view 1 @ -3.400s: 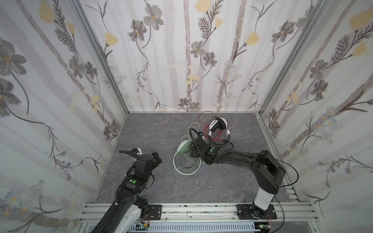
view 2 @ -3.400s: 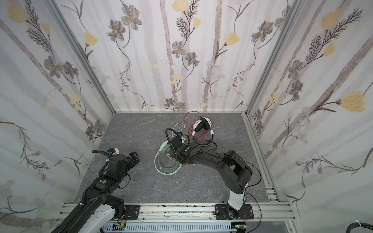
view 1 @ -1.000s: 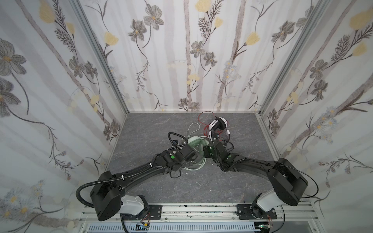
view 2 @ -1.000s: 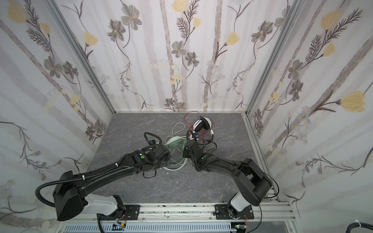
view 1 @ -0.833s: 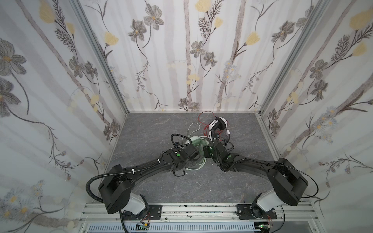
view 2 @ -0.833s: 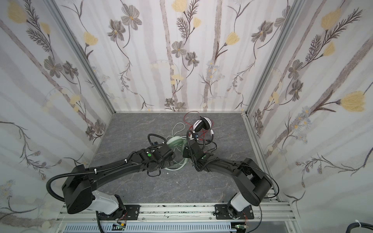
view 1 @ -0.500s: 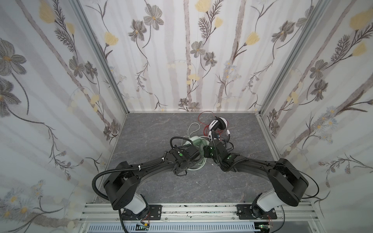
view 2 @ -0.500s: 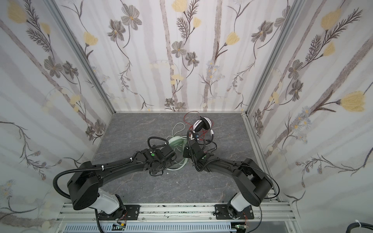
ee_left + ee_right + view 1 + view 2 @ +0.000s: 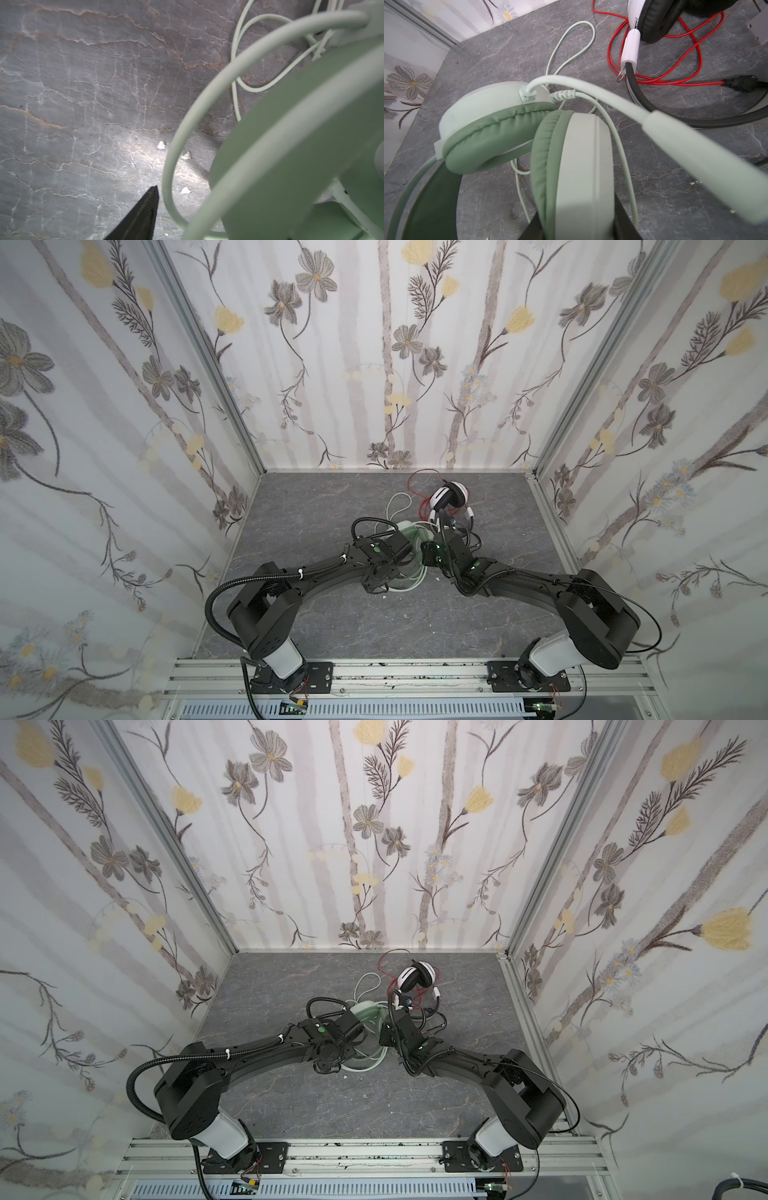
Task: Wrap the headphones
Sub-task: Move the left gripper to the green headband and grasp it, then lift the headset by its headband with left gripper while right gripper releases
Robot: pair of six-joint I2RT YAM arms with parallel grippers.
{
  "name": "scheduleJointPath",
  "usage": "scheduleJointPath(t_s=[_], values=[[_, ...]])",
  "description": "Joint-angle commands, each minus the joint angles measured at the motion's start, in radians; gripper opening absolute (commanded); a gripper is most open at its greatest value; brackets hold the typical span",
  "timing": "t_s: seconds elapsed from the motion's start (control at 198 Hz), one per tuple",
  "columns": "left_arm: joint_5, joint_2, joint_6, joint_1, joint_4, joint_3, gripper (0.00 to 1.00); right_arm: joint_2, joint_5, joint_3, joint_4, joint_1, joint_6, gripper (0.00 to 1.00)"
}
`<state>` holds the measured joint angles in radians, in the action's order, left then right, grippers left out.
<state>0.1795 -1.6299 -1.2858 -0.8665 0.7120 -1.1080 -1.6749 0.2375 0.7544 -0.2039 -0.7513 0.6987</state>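
The mint-green headphones (image 9: 409,529) lie mid-floor in both top views, headband (image 9: 365,1065) toward the front. My right gripper (image 9: 579,226) is shut on one pale earcup (image 9: 583,158), a black finger on each side. The other earcup (image 9: 488,128) leans against it. My left gripper (image 9: 401,556) is at the green headband (image 9: 291,145). Only one of its fingers (image 9: 141,216) shows, beside a pale tube of the headband's frame; the headband hides the other. The white-and-black headphones (image 9: 449,497) sit behind, their red cord (image 9: 654,79) loose on the floor.
Floral walls close in the grey marbled floor (image 9: 316,506) on three sides, with a metal rail (image 9: 374,672) along the front. A loop of pale cord (image 9: 397,506) trails toward the back wall. A black plug (image 9: 741,83) and white crumbs (image 9: 161,145) lie on the floor.
My left arm has reached further in to the green headband and its jaws have narrowed. The right arm has shifted a little and closed its jaws on the earcup.
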Motion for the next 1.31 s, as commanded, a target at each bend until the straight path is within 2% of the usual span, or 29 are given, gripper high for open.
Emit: scheduleJointPath(t_s=[0.0, 0.091, 0.156, 0.182, 0.257, 0.267, 0.293, 0.333, 0.399, 0.494, 0.605, 0.757, 0.822, 0.908, 1.034, 1.14, 1.206, 1.307], values=[[0.018, -0.013, 0.005, 0.002, 0.027, -0.025, 0.42, 0.011, 0.003, 0.002, -0.1, -0.001, 0.018, 0.0], [0.006, -0.027, 0.023, 0.005, 0.028, -0.039, 0.15, 0.02, 0.001, 0.002, -0.111, -0.001, 0.018, 0.0], [-0.003, -0.033, 0.036, 0.006, 0.026, -0.044, 0.0, 0.04, -0.005, -0.044, -0.135, -0.002, 0.014, 0.01], [-0.006, -0.033, 0.043, 0.008, 0.022, -0.043, 0.0, 0.052, -0.008, -0.059, -0.151, -0.001, 0.012, 0.04], [-0.018, -0.024, 0.07, 0.015, -0.004, -0.036, 0.0, 0.109, -0.029, -0.109, -0.213, -0.001, 0.0, 0.29], [-0.019, -0.022, 0.075, 0.016, -0.008, -0.034, 0.0, 0.123, -0.037, -0.124, -0.229, -0.001, -0.003, 0.37], [-0.023, -0.013, 0.084, 0.021, -0.017, -0.028, 0.0, 0.146, -0.048, -0.147, -0.258, 0.0, -0.007, 0.51], [-0.029, 0.004, 0.1, 0.033, -0.032, -0.015, 0.0, 0.188, -0.078, -0.187, -0.298, 0.0, -0.014, 0.68], [-0.031, 0.05, 0.131, 0.059, -0.042, 0.005, 0.0, 0.281, -0.138, -0.264, -0.371, -0.001, -0.026, 0.8], [-0.032, 0.137, 0.196, 0.118, -0.024, 0.03, 0.0, 0.439, -0.237, -0.403, -0.516, -0.002, -0.039, 0.91], [-0.029, 0.278, 0.27, 0.197, 0.008, 0.071, 0.0, 0.606, -0.317, -0.537, -0.62, -0.002, -0.032, 0.93], [-0.054, 0.499, 0.376, 0.314, 0.084, 0.102, 0.0, 0.701, -0.248, -0.625, -0.655, 0.001, 0.018, 0.92], [-0.062, 0.576, 0.426, 0.35, 0.134, 0.086, 0.0, 0.643, -0.237, -0.623, -0.697, 0.007, 0.027, 0.92], [-0.107, 0.655, 0.477, 0.371, 0.185, 0.06, 0.0, 0.494, -0.303, -0.581, -0.796, 0.01, 0.027, 0.89], [-0.23, 0.727, 0.467, 0.376, 0.223, 0.018, 0.0, 0.257, -0.515, -0.466, -0.9, 0.01, 0.023, 0.83], [-0.338, 0.767, 0.416, 0.377, 0.225, -0.018, 0.0, 0.111, -0.668, -0.423, -1.062, 0.01, 0.065, 0.79], [-0.382, 0.769, 0.391, 0.377, 0.254, -0.07, 0.0, 0.05, -0.689, -0.425, -1.138, 0.009, 0.091, 0.78], [-0.452, 0.738, 0.373, 0.378, 0.304, -0.178, 0.0, 0.05, -0.664, -0.426, -1.124, 0.001, 0.08, 0.77]])
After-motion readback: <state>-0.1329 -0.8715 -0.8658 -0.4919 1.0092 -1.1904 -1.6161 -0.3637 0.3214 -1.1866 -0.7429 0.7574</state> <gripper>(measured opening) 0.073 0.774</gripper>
